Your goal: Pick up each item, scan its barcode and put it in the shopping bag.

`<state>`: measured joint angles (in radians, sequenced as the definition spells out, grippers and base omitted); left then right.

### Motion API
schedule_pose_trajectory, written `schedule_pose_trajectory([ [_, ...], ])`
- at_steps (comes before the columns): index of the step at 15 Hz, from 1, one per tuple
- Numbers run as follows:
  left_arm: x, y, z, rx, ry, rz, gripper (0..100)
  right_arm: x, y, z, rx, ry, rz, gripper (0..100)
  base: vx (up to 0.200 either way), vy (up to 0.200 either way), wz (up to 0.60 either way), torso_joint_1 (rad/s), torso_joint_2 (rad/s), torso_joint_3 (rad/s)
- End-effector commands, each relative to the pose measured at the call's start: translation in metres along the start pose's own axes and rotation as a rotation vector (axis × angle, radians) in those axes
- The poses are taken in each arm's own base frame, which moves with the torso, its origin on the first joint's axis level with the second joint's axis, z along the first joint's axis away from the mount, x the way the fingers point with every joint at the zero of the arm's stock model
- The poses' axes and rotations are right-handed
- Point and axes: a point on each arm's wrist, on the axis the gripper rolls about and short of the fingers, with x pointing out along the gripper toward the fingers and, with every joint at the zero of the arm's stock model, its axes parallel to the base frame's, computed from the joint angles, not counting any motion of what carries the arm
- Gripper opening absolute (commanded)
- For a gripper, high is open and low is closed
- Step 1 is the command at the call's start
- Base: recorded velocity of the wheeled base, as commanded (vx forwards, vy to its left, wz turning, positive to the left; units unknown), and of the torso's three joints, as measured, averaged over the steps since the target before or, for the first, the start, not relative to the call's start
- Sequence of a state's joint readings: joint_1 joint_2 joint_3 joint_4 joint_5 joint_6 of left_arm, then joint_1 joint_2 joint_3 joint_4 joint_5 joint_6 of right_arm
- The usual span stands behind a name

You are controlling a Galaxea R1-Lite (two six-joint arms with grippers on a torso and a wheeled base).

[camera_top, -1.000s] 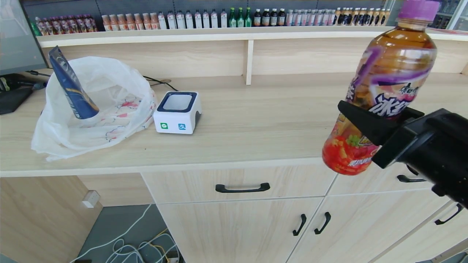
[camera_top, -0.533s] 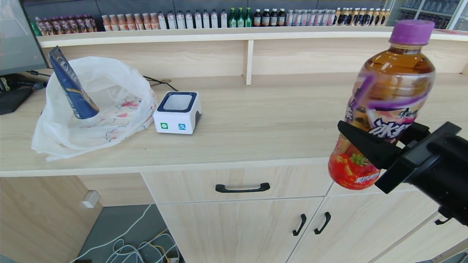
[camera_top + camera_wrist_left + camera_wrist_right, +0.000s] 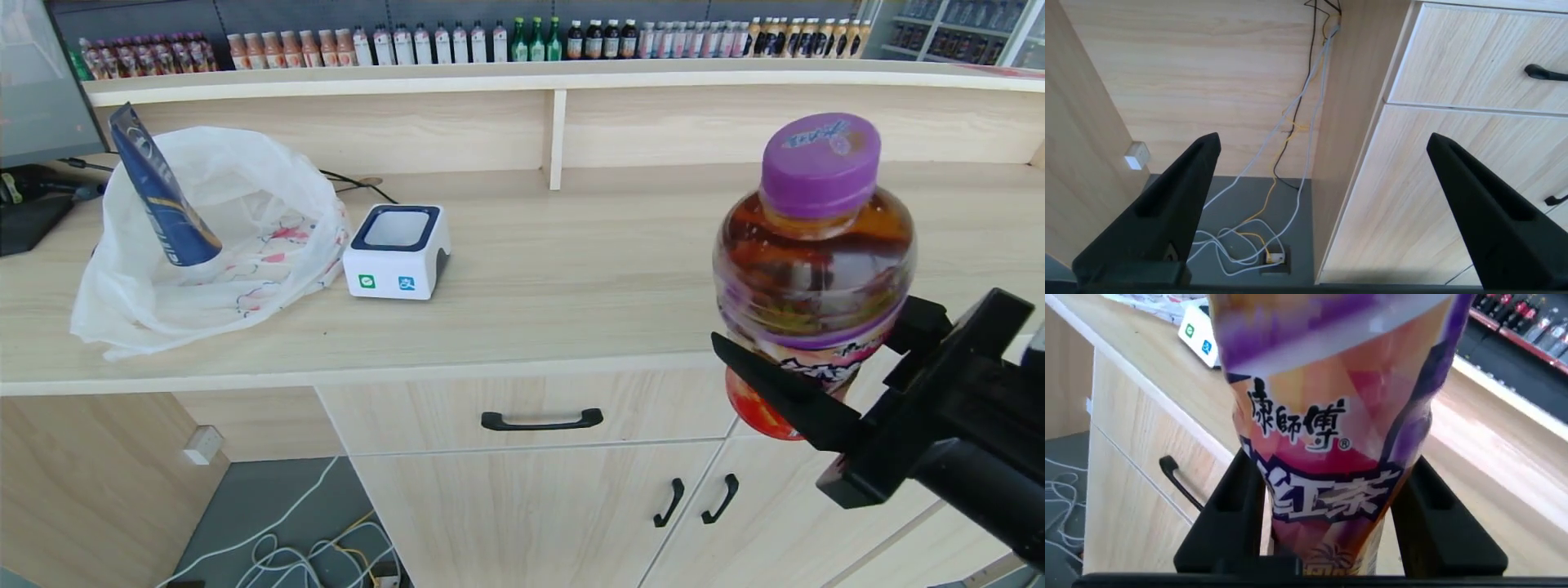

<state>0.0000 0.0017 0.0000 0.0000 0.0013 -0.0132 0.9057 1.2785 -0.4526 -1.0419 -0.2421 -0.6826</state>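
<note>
Pale wooden desk [image 3: 571, 278] across mid-frame, shopping bag [image 3: 273, 192] at upper left holding a blue pouch [image 3: 163, 204], purple-capped tea bottle [image 3: 812, 269] at right clamped by the right tool [image 3: 816, 359], left tool [image 3: 1323, 143] spread wide, scanner [image 3: 396, 251] beside the bag

The right gripper [image 3: 816, 347] sinks toward the lower right of the frame and shifts left, carrying the bottle [image 3: 812, 269] down from the top edge. The bottle tips until its cap [image 3: 820, 163] faces the camera.
</note>
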Motion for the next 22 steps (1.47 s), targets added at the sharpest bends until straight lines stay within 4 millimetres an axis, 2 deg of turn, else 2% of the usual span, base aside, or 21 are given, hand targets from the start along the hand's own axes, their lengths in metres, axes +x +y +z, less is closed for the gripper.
schedule_pose_trajectory([
  [1,0.000,0.000,0.000,-0.001,0.000,0.000,100,0.001,0.010,0.002,-0.039,-0.010,0.047,0,0.000,0.000,0.00,0.000,0.00,0.000],
  [4,0.000,0.000,0.000,-0.001,0.000,0.000,100,0.000,0.020,0.008,-0.151,-0.050,0.095,0,0.000,0.000,0.00,0.000,0.00,0.000],
  [9,0.000,0.000,0.000,-0.001,0.000,0.000,100,0.008,0.067,0.025,-0.204,-0.148,0.257,0,0.000,0.000,0.00,0.000,0.00,0.000],
  [11,0.000,0.000,0.000,-0.001,0.000,0.000,100,0.010,0.066,0.027,-0.224,-0.178,0.225,0,0.000,0.000,0.00,0.000,0.00,0.000],
  [12,0.000,0.000,0.000,-0.001,0.000,0.002,100,0.011,0.072,0.028,-0.257,-0.214,0.213,0,0.000,0.000,0.00,0.000,0.00,0.000],
  [16,0.000,0.000,0.000,-0.001,0.000,0.002,100,0.005,0.076,0.028,-0.310,-0.237,0.232,0,0.000,0.000,0.00,0.000,0.00,0.000],
  [22,0.000,0.000,0.000,-0.001,0.000,0.000,100,0.000,0.077,0.027,-0.526,-0.316,0.252,0,0.000,0.000,0.00,0.000,0.00,0.000],
])
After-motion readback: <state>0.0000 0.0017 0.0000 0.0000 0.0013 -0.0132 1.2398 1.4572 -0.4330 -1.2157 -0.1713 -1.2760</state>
